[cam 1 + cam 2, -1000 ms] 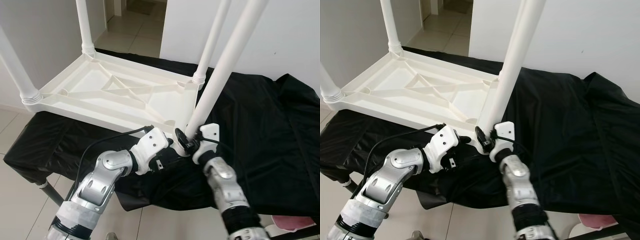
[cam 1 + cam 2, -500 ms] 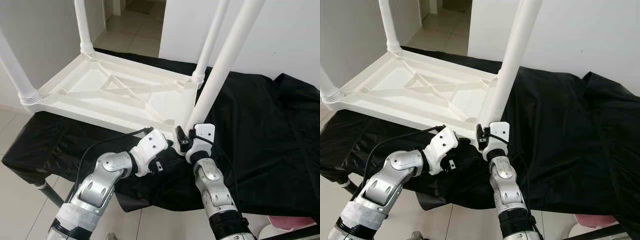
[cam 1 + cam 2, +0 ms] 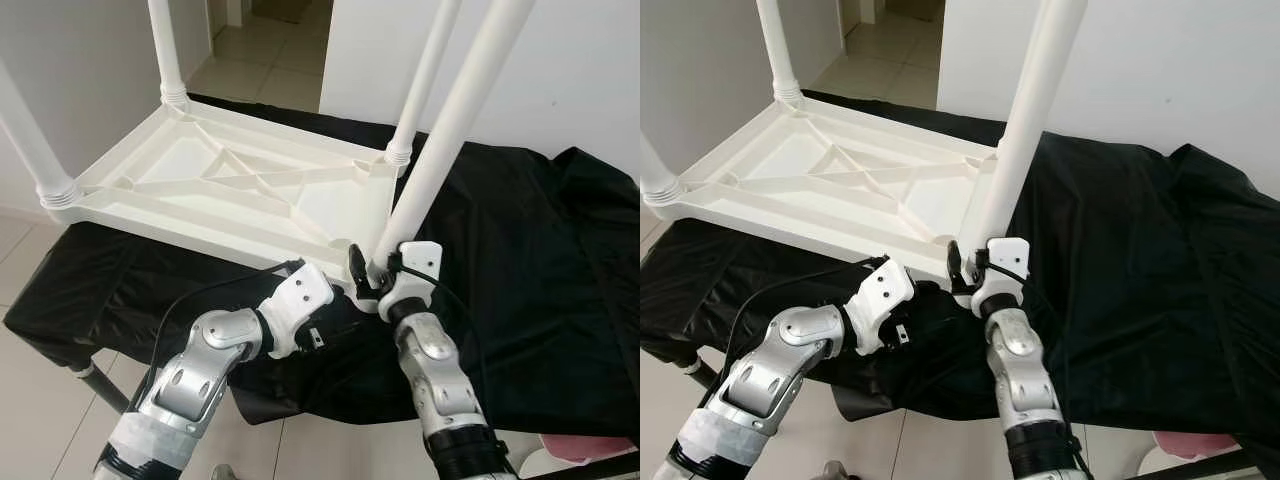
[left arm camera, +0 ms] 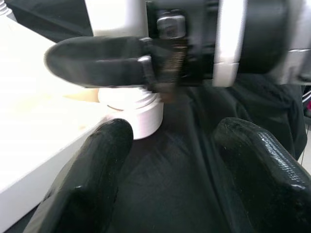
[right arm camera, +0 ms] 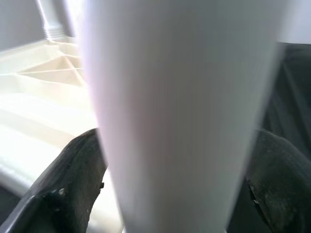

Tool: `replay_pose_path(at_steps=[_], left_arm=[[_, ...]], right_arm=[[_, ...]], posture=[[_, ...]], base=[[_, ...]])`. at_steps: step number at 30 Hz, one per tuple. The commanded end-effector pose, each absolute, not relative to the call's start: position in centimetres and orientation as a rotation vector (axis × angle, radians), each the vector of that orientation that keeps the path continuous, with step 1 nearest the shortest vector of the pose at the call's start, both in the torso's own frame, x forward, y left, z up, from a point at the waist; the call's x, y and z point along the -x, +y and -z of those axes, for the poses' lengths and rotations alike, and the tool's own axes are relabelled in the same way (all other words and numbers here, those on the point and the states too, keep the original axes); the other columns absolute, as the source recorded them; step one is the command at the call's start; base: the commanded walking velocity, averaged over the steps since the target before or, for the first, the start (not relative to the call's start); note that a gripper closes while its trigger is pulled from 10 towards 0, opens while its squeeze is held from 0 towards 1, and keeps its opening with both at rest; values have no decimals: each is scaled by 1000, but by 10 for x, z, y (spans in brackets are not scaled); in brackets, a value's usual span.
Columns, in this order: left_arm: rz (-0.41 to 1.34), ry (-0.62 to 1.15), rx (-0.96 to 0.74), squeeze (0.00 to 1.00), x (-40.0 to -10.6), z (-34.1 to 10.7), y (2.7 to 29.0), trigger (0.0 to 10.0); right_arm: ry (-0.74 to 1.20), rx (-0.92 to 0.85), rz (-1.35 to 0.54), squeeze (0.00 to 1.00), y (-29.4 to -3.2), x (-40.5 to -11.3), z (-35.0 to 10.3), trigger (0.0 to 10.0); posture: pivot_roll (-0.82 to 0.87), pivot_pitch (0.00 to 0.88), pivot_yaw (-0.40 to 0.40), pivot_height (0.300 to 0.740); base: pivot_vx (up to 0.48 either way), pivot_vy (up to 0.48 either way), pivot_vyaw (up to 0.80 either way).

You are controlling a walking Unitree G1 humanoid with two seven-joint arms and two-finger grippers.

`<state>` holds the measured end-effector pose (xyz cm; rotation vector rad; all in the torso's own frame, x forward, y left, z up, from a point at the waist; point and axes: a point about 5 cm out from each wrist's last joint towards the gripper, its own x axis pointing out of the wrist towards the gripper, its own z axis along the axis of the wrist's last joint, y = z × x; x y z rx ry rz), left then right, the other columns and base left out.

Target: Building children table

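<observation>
A white plastic children's table (image 3: 230,185) lies upside down on a black cloth. Three of its legs stand upright in their corners. The fourth leg (image 3: 450,120) leans over the near right corner, its foot at the corner socket (image 4: 133,114). My right gripper (image 3: 372,280) is open around the base of this leg, with a black finger on each side of the white tube (image 5: 175,121). My left gripper (image 4: 170,160) is open just in front of that corner, low over the cloth, with nothing between its fingers (image 4: 97,170).
The black cloth (image 3: 540,260) covers a low stand and drapes over its front edge. Upright legs rise at the far left (image 3: 165,50), near left (image 3: 30,140) and far right (image 3: 425,80). White wall behind, tiled floor (image 3: 30,400) below, something pink (image 3: 590,450) at lower right.
My right forearm swung left and then back to the right while its gripper stayed at the leg's base. The leaning leg and the left arm have barely moved.
</observation>
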<state>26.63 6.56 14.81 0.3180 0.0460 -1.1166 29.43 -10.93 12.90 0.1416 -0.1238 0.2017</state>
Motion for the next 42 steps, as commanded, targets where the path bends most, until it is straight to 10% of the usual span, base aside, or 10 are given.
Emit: replay_pose_path(at_steps=[1, 2, 3, 5, 6, 42], left_arm=[[1075, 36, -322, 0, -266, -149, 64, 10000], [1075, 37, -321, 0, -266, -149, 63, 10000], [1074, 37, -319, 0, -265, -149, 63, 10000], [1074, 37, -317, 0, -265, -149, 63, 10000], [1074, 38, -316, 0, -265, -148, 63, 10000], [1069, 60, -338, 0, -266, -147, 70, 10000]], right_arm=[[-118, -165, -234, 1000, -107, -289, -125, 10000], [-123, -170, -262, 1000, -109, -287, -125, 10000], [-120, -169, -299, 757, -111, -284, -123, 10000], [-120, -164, -328, 757, -113, -282, -122, 10000], [-115, -162, -344, 0, -117, -280, -120, 10000], [-75, 51, -662, 0, -144, -317, -113, 10000]], posture=[[43, 31, -101, 740], [45, 27, -105, 740], [43, 25, -107, 740], [43, 25, -107, 740], [41, 25, -106, 740], [71, 0, -85, 740]], base=[[0, 0, 0], [0, 0, 0], [0, 0, 0], [0, 0, 0], [0, 0, 0], [0, 0, 0]])
